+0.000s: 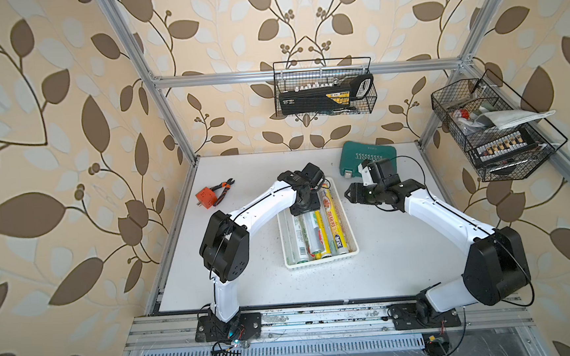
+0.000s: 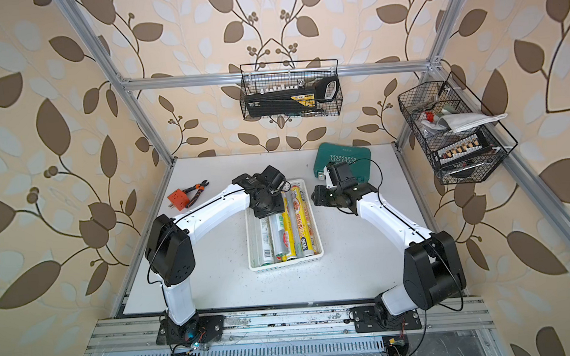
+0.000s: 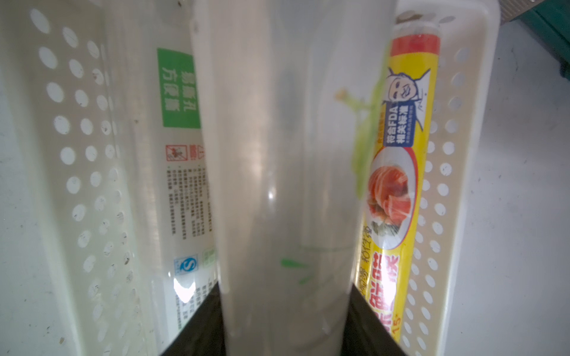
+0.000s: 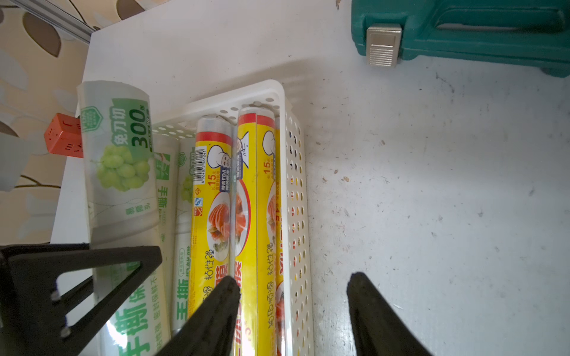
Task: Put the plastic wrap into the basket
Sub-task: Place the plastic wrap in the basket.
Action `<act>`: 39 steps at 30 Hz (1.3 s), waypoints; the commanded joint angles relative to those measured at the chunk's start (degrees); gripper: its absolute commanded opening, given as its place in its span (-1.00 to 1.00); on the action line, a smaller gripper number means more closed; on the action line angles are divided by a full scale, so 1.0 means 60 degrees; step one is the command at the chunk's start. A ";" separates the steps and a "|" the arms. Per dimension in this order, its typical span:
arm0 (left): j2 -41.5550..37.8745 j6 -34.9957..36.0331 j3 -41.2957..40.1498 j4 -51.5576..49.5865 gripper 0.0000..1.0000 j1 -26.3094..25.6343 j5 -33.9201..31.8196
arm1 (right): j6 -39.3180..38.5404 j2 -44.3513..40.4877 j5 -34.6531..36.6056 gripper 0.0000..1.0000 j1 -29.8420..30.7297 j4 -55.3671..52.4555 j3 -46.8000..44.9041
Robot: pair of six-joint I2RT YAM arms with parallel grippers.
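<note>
White basket [image 1: 320, 261] with hole-dotted sides; plastic wrap [image 1: 332, 216] yellow with red bands and food pictures, or silvery-clear with green-white labels; teal case [image 1: 367, 154]; orange block [image 1: 206, 198].

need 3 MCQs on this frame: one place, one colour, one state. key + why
1. Where does the dark green plastic tool case lie relative to the shallow white perforated plastic basket?
A) inside it
B) beyond its far end
C) under it

2. What colour is the small cube-shaped block beside the orange-and-black-handled pliers?
A) blue
B) white
C) orange

3. The left hand is:
A) shut on a silvery-clear roll of plastic wrap, over the basket
B) open and empty
C) shut on the pliers

Key:
1 B: both top views show the case past the basket's far rim.
2 C: it is plainly orange in a top view.
3 A: the left wrist view shows the roll clamped in it.
</note>
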 commanded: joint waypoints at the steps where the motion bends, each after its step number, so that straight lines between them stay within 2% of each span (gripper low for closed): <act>1: -0.0074 0.0110 -0.0074 0.0108 -0.14 -0.0052 -0.0067 | 0.0069 0.0084 -0.0122 0.19 -0.0042 -0.0025 -0.0107; 6: -0.0045 0.0096 -0.0279 0.0194 -0.11 -0.0131 -0.0075 | 0.0060 0.0099 -0.0115 0.19 -0.0039 -0.0024 -0.0120; 19: 0.0022 0.0078 0.0019 -0.0114 0.23 -0.0263 -0.0396 | 0.0074 0.0182 -0.0151 0.18 -0.0056 -0.0024 -0.0086; 31: -0.1110 0.0671 -0.0047 -0.0123 0.41 -0.0263 -0.1456 | 0.0068 0.0143 -0.0099 0.18 -0.0058 -0.0020 -0.0077; 39: -0.2548 0.1907 -0.0718 0.0448 0.85 -0.0256 -0.3196 | -0.0194 -0.0189 0.0230 0.22 -0.0059 -0.0025 -0.0186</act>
